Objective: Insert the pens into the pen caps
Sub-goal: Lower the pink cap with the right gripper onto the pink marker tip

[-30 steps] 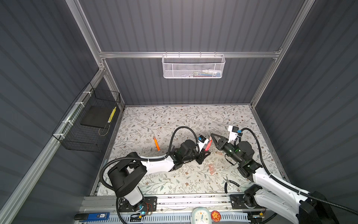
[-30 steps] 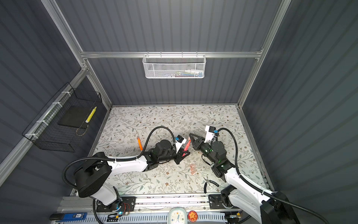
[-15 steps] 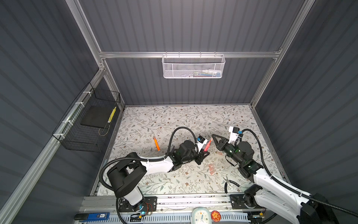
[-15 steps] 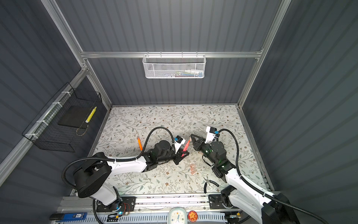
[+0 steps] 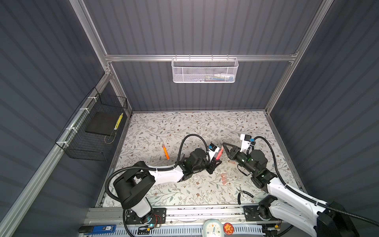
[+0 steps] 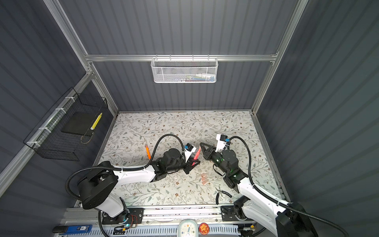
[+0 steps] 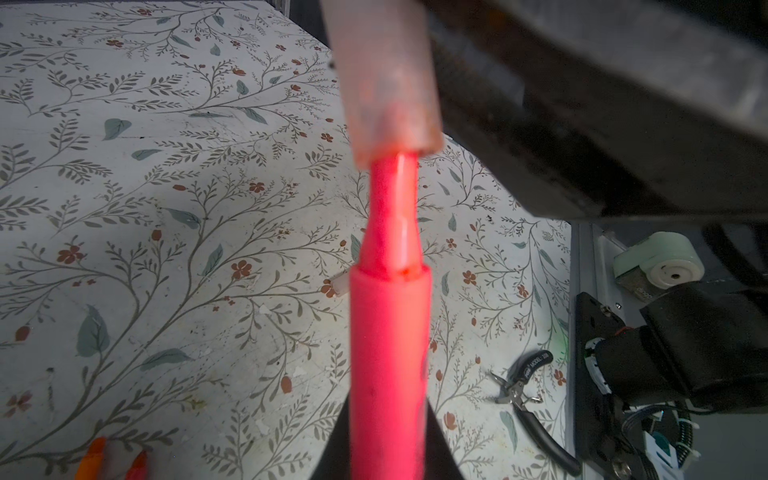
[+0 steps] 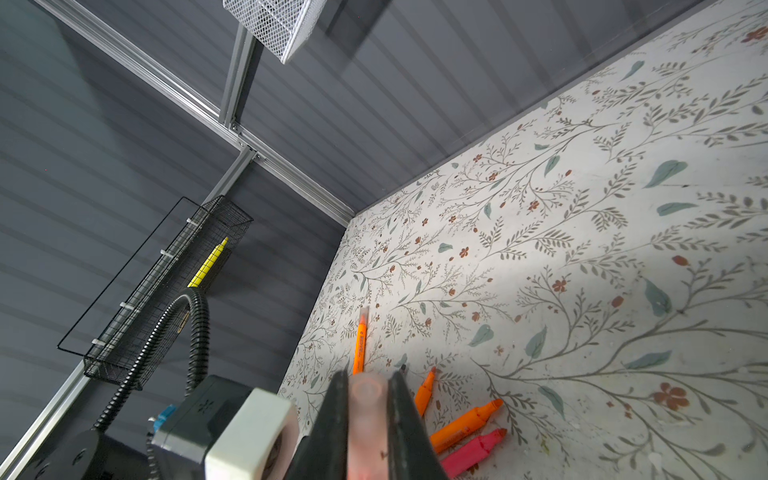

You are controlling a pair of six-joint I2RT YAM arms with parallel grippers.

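A pink-red pen [image 7: 388,340] stands in my shut left gripper [image 7: 388,432], tip outward. The tip sits just inside the mouth of a translucent pale-pink pen cap [image 7: 386,75]. That cap [image 8: 365,419] is clamped between the dark fingers of my shut right gripper [image 8: 365,382]. In both top views the two grippers meet mid-table: left gripper [image 5: 214,162] [image 6: 191,163], pen [image 5: 219,152] [image 6: 196,154], right gripper [image 5: 224,144] [image 6: 202,145]. Loose caps [image 5: 224,175] [image 6: 204,178] lie in front of them. More pens lie on the mat: three orange [image 8: 360,345] [image 8: 426,390] [image 8: 465,424] and one pink-red [image 8: 473,451].
Black-handled pliers [image 5: 244,192] [image 6: 222,192] [image 7: 528,399] lie near the front right edge. One orange pen [image 5: 165,153] [image 6: 148,152] lies behind the left forearm. A white mesh basket [image 5: 205,70] hangs on the back wall and a black wire basket [image 5: 92,131] on the left wall.
The right gripper with the cap has edged slightly down toward the pen. The left arm holds nearly still with the pen.
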